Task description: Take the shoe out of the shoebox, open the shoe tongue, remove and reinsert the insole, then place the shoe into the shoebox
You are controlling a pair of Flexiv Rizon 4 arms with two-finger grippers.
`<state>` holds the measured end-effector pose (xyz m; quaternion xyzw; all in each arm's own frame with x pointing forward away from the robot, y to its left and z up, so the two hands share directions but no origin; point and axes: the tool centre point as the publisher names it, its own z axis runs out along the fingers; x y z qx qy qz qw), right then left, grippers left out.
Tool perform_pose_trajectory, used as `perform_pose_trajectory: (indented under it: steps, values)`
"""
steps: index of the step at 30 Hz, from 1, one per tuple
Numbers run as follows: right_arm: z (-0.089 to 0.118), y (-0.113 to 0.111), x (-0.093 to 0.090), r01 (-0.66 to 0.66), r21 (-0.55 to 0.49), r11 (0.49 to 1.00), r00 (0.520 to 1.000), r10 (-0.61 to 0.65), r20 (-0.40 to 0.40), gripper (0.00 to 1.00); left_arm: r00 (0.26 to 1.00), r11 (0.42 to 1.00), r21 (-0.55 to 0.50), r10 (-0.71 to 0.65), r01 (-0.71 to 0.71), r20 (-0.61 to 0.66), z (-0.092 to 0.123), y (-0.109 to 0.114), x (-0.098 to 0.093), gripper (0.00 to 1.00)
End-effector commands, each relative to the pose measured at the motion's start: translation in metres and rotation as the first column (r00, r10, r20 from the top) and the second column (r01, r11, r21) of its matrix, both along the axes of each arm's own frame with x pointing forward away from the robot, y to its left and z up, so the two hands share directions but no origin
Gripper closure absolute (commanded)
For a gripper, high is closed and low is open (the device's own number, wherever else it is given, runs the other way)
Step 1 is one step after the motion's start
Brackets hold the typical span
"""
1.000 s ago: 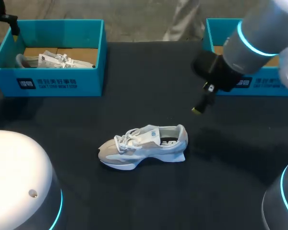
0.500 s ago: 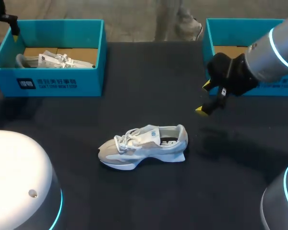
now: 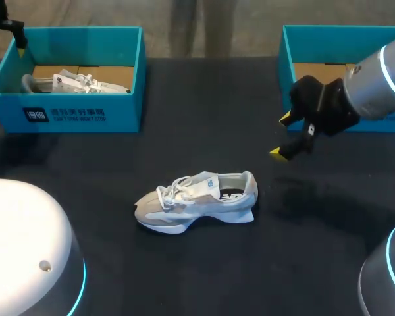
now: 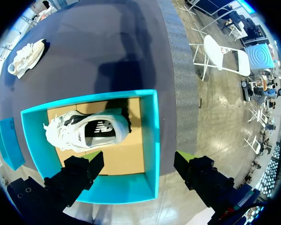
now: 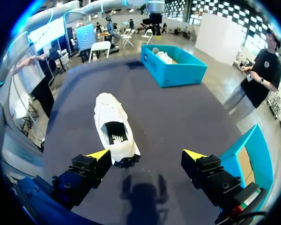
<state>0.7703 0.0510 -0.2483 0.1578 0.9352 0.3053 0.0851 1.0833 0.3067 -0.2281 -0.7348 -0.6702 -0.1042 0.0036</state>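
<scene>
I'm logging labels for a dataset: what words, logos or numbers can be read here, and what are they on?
Left shoebox, front wall: black logo square and two lines of dark print, too blurred to read.
Shoe on the table: side logo and insole print, too small to read.
Shoe in the box: white logo mark on the dark insole, no readable words.
No numbers or signs legible.

My right arm (image 3: 382,85) is a fat grey tube with a glowing blue ring and a black end. Both the right gripper (image 3: 280,135) and the left gripper (image 4: 139,159) have blocky black fingers with yellow tips.
</scene>
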Motion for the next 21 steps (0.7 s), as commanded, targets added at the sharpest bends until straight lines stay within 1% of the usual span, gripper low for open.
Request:
perform_pose_trajectory:
  steps: [1,2,4,6,7,8,11,13,14,15,17,21]
  values:
    - [-0.018,0.000,-0.007,-0.060,0.107,0.992,0.998,0.056,0.036,0.00,1.000,1.000,-0.001,-0.001,0.001,0.003,0.000,0.000,-0.001,0.00]
    - [-0.021,-0.002,-0.008,-0.058,0.122,0.991,0.998,0.054,0.039,0.00,1.000,1.000,-0.001,-0.001,0.001,0.003,0.000,0.000,-0.001,0.00]
    - [-0.027,-0.007,-0.009,-0.080,0.118,0.990,0.995,0.072,0.076,0.00,1.000,1.000,-0.001,-0.001,0.001,0.003,0.000,0.000,-0.001,0.00]
    - [-0.032,-0.012,-0.010,-0.081,0.126,0.989,0.994,0.071,0.080,0.00,1.000,1.000,-0.001,-0.001,0.001,0.003,0.000,0.000,-0.001,0.00]
    - [-0.034,-0.014,-0.011,-0.092,0.127,0.988,0.992,0.079,0.102,0.00,1.000,1.000,-0.001,-0.001,0.001,0.003,0.000,0.000,-0.001,0.00]
    - [-0.037,-0.016,-0.012,-0.098,0.123,0.988,0.991,0.085,0.106,0.00,1.000,1.000,-0.001,-0.001,0.001,0.003,0.000,0.000,-0.001,0.00]
    - [-0.043,-0.022,-0.013,-0.108,0.140,0.984,0.991,0.094,0.099,0.00,1.000,1.000,-0.001,-0.001,0.001,0.003,0.000,0.000,-0.001,0.00]
    - [-0.048,-0.025,-0.014,-0.122,0.132,0.984,0.989,0.110,0.099,0.00,1.000,1.000,-0.001,-0.001,0.001,0.003,0.000,0.000,-0.001,0.00]
    - [-0.051,-0.028,-0.014,-0.128,0.137,0.982,0.990,0.118,0.084,0.00,1.000,1.000,-0.001,-0.001,0.001,0.003,0.000,0.000,-0.001,0.00]
    - [-0.054,-0.029,-0.015,-0.144,0.140,0.980,0.987,0.132,0.091,0.00,1.000,1.000,-0.001,-0.001,0.001,0.003,0.000,0.000,-0.001,0.00]
    - [-0.059,-0.031,-0.017,-0.156,0.143,0.977,0.987,0.147,0.071,0.00,1.000,1.000,-0.001,-0.001,0.001,0.003,0.000,0.000,-0.001,0.00]
    - [-0.070,-0.034,-0.024,-0.207,0.159,0.965,0.978,0.199,0.067,0.00,1.000,1.000,-0.001,-0.001,0.001,0.003,0.000,0.000,-0.001,0.00]
